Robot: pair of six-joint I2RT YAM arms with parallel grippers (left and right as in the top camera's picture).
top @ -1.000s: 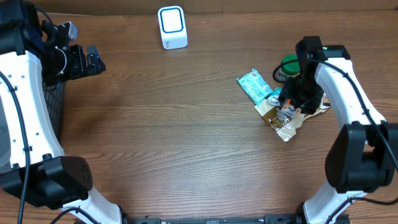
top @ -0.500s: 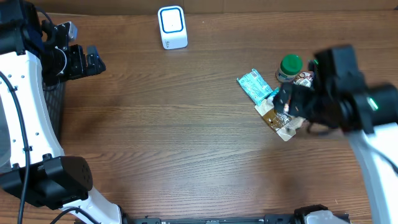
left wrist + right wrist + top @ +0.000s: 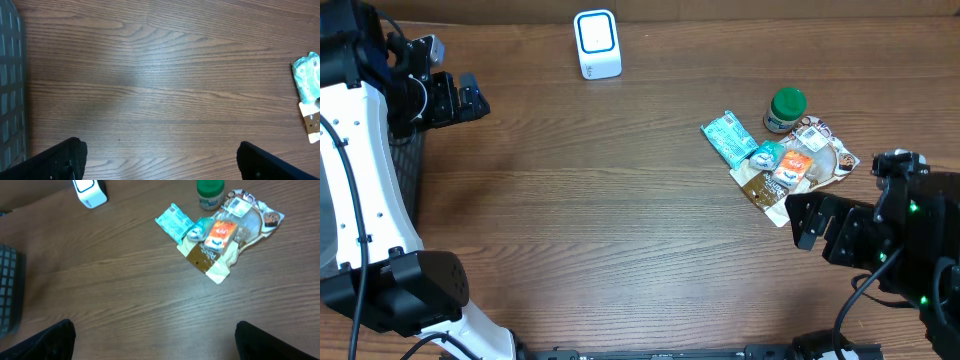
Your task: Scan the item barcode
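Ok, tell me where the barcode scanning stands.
Done: the right gripper has just let go at the snack pile and drawn back; no item sits by the white scanner. In hand: nothing; right gripper and left gripper both show open, empty fingers. Left: pick from the snack pile and show a barcode to the scanner.

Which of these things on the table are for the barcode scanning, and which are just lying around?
For the job:
- scanner
- goods that could be scanned: teal packet, orange packet, brown packet, jar

Lying about:
- basket at the left edge; nothing shows it in use
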